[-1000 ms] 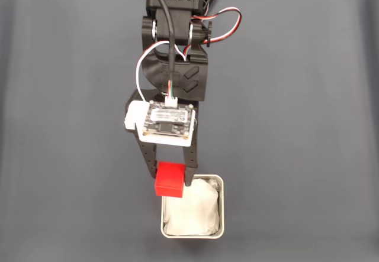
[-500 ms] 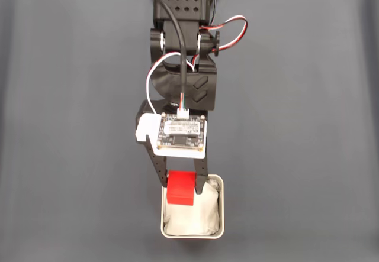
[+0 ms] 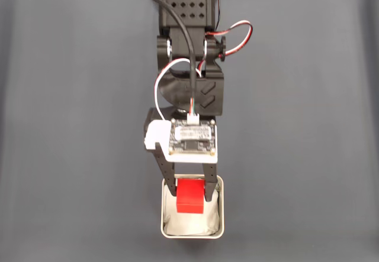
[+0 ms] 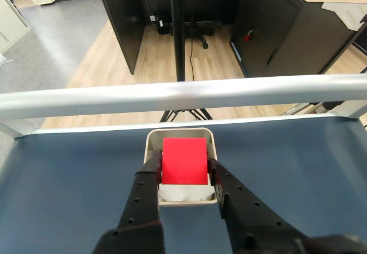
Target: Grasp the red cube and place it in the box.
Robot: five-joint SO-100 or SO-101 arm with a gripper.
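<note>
red cube (image 3: 190, 196) over box (image 3: 220, 229)

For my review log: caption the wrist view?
Black two-finger gripper holds small red cube over square metal tin.

The fixed view looks straight down on the worktop (image 3: 71, 126) from well above. The wrist view rides close behind the hand (image 4: 184, 176), facing forward past the worktop's far edge. Both share the box (image 3: 220, 206) and red cube (image 3: 190, 196).
</note>
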